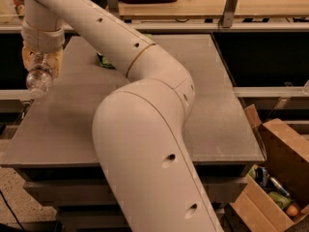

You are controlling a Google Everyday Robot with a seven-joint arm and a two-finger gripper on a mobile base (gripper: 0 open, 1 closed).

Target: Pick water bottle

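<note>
The water bottle is a clear ribbed plastic bottle, held tilted with one end pointing down and to the left, in the air over the left edge of the grey table. My gripper is at the far left of the camera view, at the end of the white arm, and is shut on the water bottle's upper part. The bottle's label is hidden.
My large white arm crosses the middle of the view and hides much of the table. A green bag peeks out behind the arm at the table's back. An open cardboard box with several items stands on the floor at the lower right.
</note>
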